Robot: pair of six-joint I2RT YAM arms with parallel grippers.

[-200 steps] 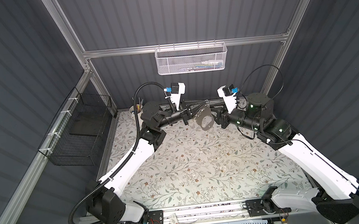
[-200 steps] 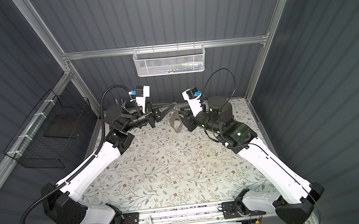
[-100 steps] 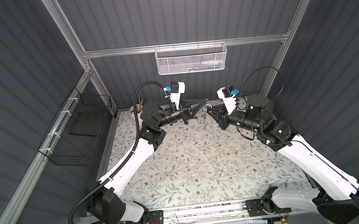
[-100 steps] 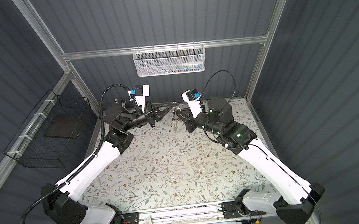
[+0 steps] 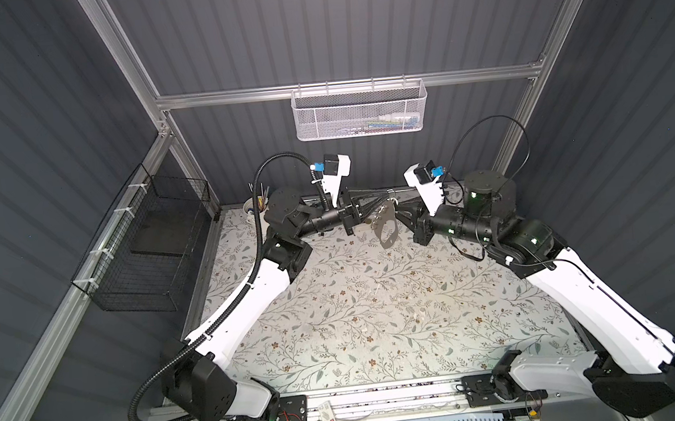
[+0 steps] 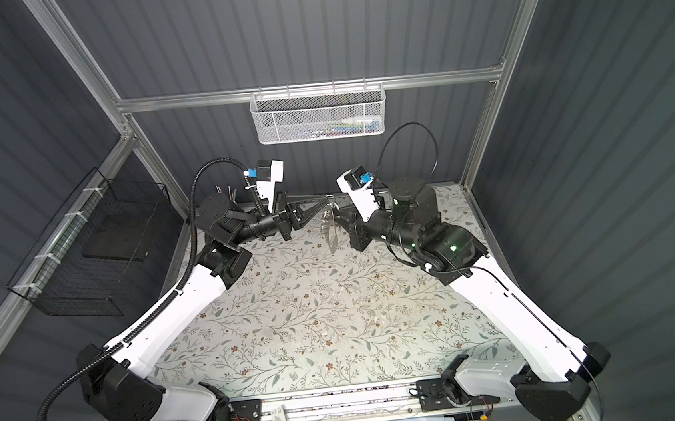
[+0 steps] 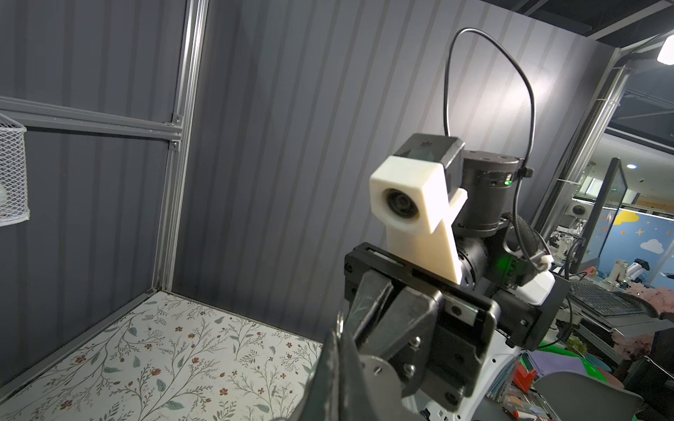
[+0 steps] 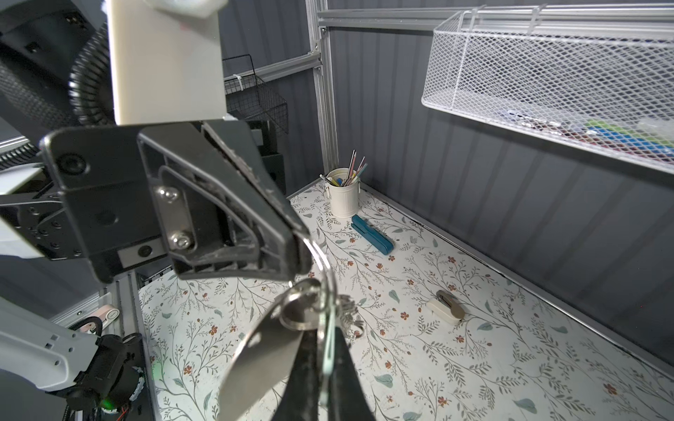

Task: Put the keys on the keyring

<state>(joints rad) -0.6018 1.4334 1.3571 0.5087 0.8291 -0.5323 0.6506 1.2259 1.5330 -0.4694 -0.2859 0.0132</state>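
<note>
Left gripper (image 5: 389, 201) is pressed together on a silver wire ring (image 8: 316, 255) of the keyring (image 5: 379, 224), held in the air over the far middle of the counter (image 5: 379, 324). From that ring the grey fob hangs down, clear of the counter, in both top views. In the right wrist view we see the left gripper's fingers (image 8: 255, 218) closed tight, with the ring coming out at their tip and the fob slanting away below it.

Our right gripper (image 5: 401, 212) faces the left one, tip almost to tip, just right of the fob. Its dark fingers (image 8: 310, 371) pinch the pale mint tag (image 8: 329, 350), which we see edge-on between them. The rest of the keys (image 8: 297, 313) bunch just beside the tag, against the ring and the top of the fob. We cannot tell whether a key is threaded onto the ring.

On the counter behind, a white cup (image 8: 343, 198) of pens stands in the far left corner, a teal case (image 8: 372, 235) lies just beside it, and a tan-and-white lump (image 8: 446, 310) sits further right along the far wall. A white mesh basket (image 5: 358, 112) hangs on the far wall.
</note>
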